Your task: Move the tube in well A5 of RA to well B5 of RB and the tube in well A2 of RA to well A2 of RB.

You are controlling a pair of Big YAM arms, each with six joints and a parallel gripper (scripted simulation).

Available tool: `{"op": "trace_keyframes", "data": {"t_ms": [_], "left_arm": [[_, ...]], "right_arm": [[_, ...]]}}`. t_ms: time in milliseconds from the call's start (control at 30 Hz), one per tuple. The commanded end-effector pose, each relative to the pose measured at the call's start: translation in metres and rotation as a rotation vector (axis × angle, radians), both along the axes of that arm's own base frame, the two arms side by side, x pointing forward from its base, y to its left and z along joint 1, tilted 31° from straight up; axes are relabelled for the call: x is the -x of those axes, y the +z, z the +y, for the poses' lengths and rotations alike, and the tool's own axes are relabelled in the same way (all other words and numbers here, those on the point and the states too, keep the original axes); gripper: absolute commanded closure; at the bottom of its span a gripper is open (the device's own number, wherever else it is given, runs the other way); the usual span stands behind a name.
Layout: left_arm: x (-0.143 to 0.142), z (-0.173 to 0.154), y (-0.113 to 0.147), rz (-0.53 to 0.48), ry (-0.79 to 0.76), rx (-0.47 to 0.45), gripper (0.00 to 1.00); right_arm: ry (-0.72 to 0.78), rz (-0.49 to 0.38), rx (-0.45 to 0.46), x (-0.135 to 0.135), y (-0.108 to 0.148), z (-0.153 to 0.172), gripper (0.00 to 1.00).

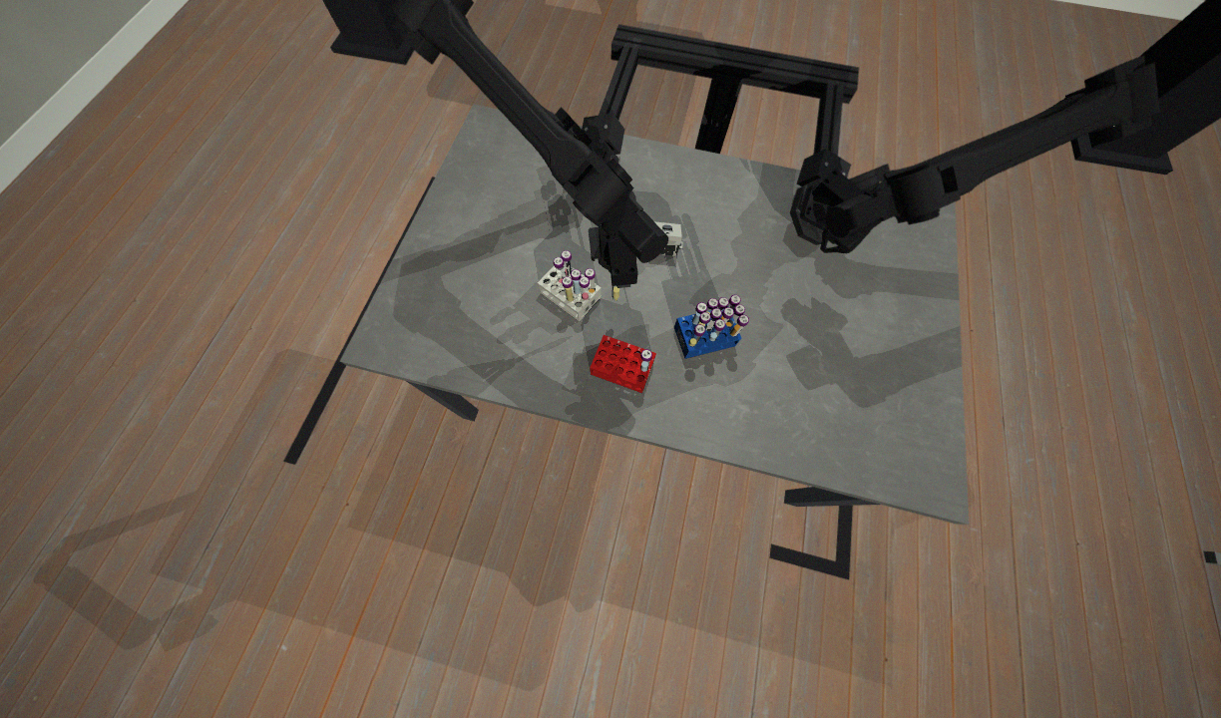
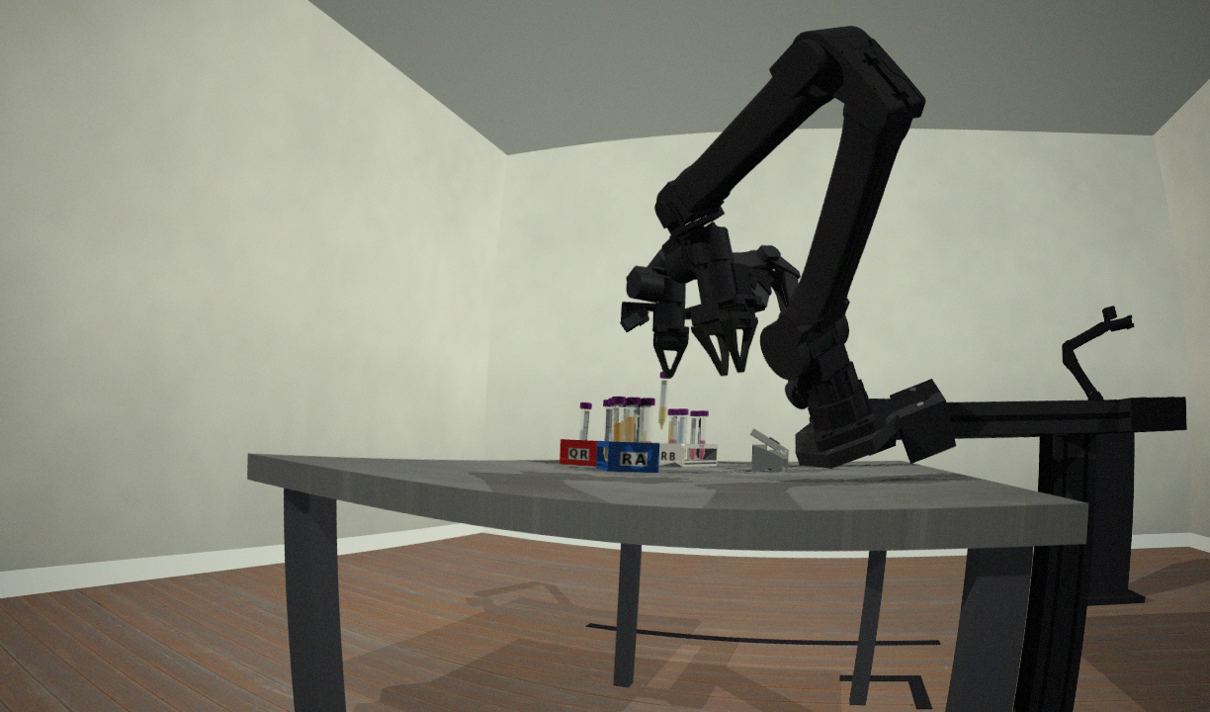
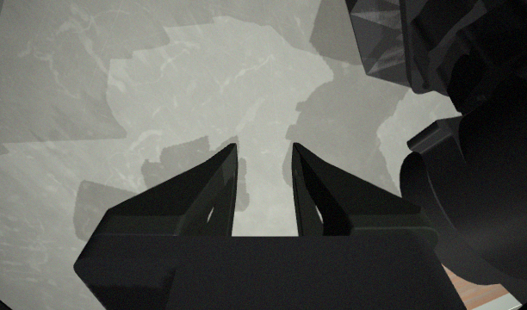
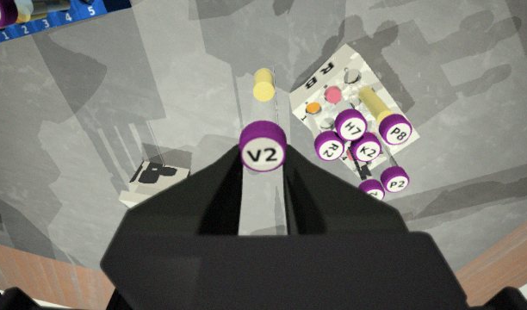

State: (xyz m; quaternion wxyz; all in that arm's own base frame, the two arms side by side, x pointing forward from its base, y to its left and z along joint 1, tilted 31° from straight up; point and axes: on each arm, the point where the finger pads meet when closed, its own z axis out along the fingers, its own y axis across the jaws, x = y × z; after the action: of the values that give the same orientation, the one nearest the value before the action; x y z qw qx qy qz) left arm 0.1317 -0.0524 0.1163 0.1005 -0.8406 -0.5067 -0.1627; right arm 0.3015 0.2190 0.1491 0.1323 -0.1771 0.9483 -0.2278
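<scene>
My right gripper point(image 1: 621, 274) point(image 2: 667, 367) point(image 4: 263, 154) is shut on a clear tube with a purple cap marked V2 point(image 4: 263, 146) point(image 2: 663, 397) and yellow liquid at its bottom point(image 1: 616, 290). It holds the tube upright in the air, just beside the white rack RB point(image 1: 549, 283) point(image 2: 671, 456) point(image 4: 301, 97), not over a well. RB holds several purple-capped tubes. The blue rack RA point(image 1: 688, 339) point(image 2: 632, 458) point(image 4: 74, 13) holds several tubes. My left gripper point(image 1: 827, 242) point(image 2: 730, 361) point(image 3: 264, 153) is open and empty, high above bare table.
A red rack QR point(image 1: 621, 361) point(image 2: 578, 453) with one tube stands in front of the other two racks. A small grey button box point(image 1: 672, 233) point(image 2: 768, 455) point(image 4: 153, 181) sits behind RB, close to the right arm. The two arms' wrists hang well apart.
</scene>
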Motion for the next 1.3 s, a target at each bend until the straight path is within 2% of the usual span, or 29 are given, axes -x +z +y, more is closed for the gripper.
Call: {"op": "trace_keyframes", "data": {"t_ms": [0,1267], "left_arm": [[-0.006,-0.006,0.009,-0.018,0.0,0.02,0.7],[-0.006,-0.006,0.009,-0.018,0.0,0.02,0.7]], "right_arm": [[-0.004,0.009,0.013,0.006,0.002,-0.017,1.0],[0.002,0.012,0.017,0.079,0.015,-0.102,1.0]]}}
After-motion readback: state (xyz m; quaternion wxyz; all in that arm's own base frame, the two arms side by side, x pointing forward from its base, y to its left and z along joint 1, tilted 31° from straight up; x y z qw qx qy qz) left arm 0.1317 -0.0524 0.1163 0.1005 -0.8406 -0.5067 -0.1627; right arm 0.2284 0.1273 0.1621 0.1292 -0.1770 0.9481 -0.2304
